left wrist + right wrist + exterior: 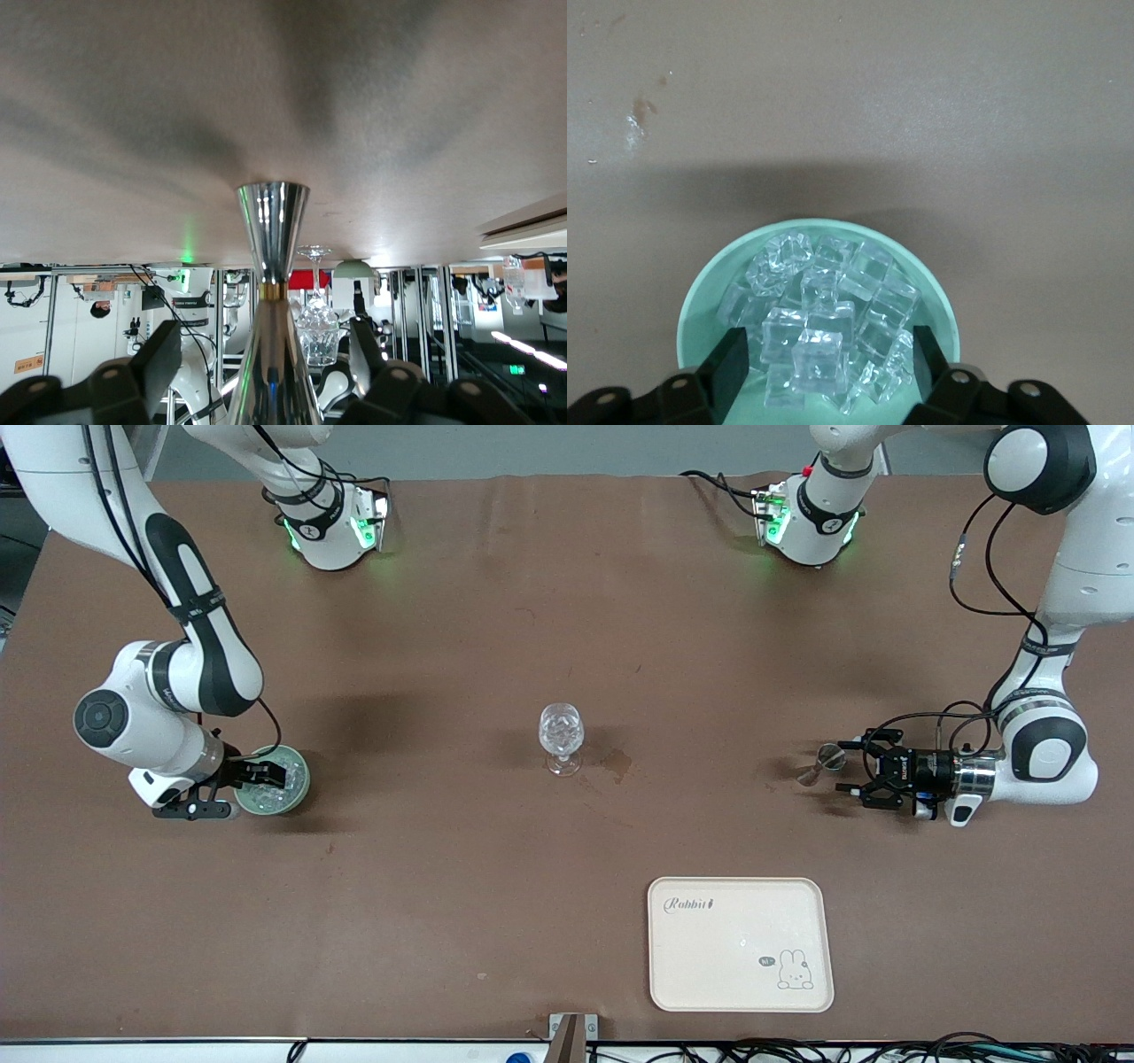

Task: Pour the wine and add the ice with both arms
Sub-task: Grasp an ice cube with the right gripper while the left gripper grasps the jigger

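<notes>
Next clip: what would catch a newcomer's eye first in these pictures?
The stemmed glass mid-table is still empty. At the right arm's end, the right gripper reaches into a green bowl heaped with ice cubes, fingers straddling them. At the left arm's end, the left gripper brackets a steel jigger. A cream tray lies nearest the camera.

The cream tray [741, 943] reads "Rabbit" in script, beside a rabbit drawing.

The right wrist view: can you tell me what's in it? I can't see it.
A green bowl heaped with clear ice cubes sits on the brown table. The right hand is low over the ice, one black finger on each side of the heap, not holding any.
</notes>
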Controlling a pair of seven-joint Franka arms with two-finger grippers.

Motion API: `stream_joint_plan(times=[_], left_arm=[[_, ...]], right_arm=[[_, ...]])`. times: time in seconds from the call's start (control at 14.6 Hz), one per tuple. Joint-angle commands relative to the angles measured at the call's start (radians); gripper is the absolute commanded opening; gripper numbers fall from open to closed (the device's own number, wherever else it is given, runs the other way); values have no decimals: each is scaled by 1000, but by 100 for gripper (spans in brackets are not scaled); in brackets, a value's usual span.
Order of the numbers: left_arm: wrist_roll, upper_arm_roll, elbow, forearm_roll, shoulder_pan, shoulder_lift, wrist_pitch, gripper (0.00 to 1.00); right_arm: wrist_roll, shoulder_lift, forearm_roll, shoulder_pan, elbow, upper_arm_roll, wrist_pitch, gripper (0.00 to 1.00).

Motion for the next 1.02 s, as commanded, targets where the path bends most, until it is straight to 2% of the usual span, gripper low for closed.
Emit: stream_joint_plan(times=[0.0,0.2,0.41,0.61,0.89,0.96], left_arm=[[46,-9,-3,-25,10,24,-11,81],[47,-15,-4,-29,9,38,-11,73],[49,-15,-4,-45,6,45,-11,71],[49,-17,-4,-57,1,48,-11,67],[49,-17,-4,-65,-2,59,-11,65],[49,-17,-4,-66,-2,62,-10,64]], right_arm=[[5,-21,-12,-2,-39,4,16,75],[6,-21,-12,3,-47,6,20,71],[6,-21,-12,3,-54,6,25,61],[6,-21,-12,4,-59,6,23,58],[6,-21,-12,4,-67,6,23,41],[6,-21,-12,4,-68,6,23,33]])
